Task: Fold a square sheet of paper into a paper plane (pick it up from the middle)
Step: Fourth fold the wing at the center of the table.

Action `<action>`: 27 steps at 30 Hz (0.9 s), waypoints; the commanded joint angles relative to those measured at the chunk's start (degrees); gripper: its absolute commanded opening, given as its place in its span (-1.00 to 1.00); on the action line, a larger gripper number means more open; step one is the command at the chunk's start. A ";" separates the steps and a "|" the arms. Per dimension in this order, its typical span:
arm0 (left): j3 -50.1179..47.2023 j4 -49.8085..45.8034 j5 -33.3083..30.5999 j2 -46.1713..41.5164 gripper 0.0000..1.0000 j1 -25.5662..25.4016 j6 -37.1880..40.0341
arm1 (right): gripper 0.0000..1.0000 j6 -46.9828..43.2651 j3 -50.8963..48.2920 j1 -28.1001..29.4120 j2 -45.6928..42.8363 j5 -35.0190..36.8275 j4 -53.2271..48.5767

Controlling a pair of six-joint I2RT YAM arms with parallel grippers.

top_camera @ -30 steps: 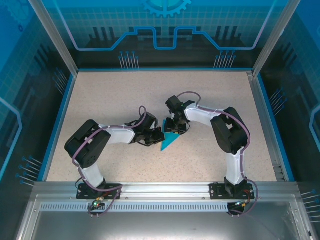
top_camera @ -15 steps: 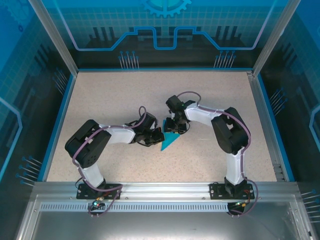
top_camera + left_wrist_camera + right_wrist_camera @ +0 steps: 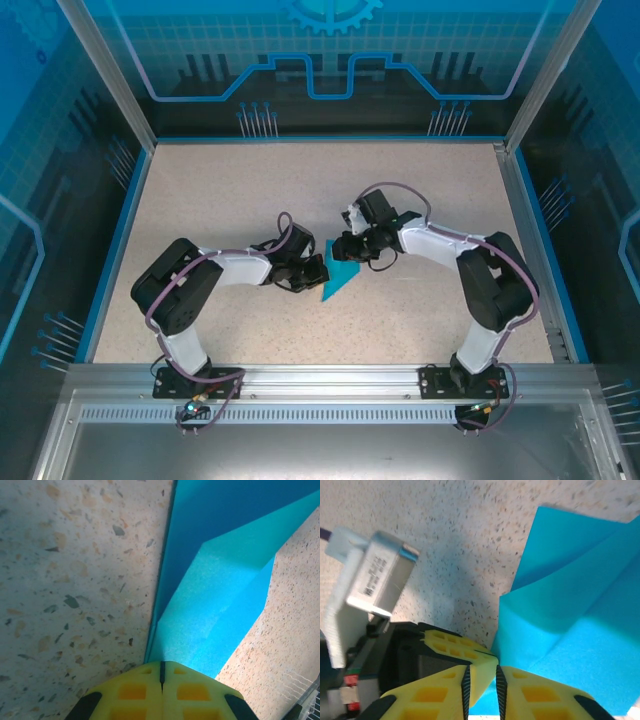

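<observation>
The paper (image 3: 340, 279), teal and partly folded, lay flat near the middle of the tabletop (image 3: 200, 200), well away from every edge. From above it read as a triangle with its point towards the near edge. Both arms reached in over it from either side. The left gripper (image 3: 317, 272) sat at the paper's left edge, and the right gripper (image 3: 346, 249) sat at its far edge, the two just beside each other. In the left wrist view the yellow fingers (image 3: 132, 690) were pressed together with only a seam between them. Their tips rested at a corner of the paper, where a folded flap ran away from them with a sharp crease along its left side. In the right wrist view the fingers (image 3: 540, 695) stood almost together with a slim gap between them. Teal showed in that gap, and whether they pinched the paper I could not tell. To their left lay bare speckled tabletop, with the left gripper's black body and a white box (image 3: 372, 580) mounted on it.
</observation>
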 commanded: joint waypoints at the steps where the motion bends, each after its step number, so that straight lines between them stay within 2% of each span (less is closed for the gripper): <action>1: -1.23 -10.14 -5.68 3.77 -1.00 -0.54 -1.16 | -0.65 -1.66 -1.22 -0.41 2.82 -5.01 3.89; 6: -1.14 -11.68 -6.62 3.86 -1.00 -0.96 -1.90 | -0.74 -2.77 -1.42 -1.45 6.56 -6.68 5.72; 14: -0.99 -14.00 -7.47 4.34 -1.00 -1.58 -1.92 | -0.75 -5.80 -0.03 -3.89 10.92 -7.85 6.30; 27: -2.52 -15.58 -7.77 4.58 -1.00 -1.62 -1.40 | -0.75 -9.52 6.17 -8.17 15.78 -5.17 2.56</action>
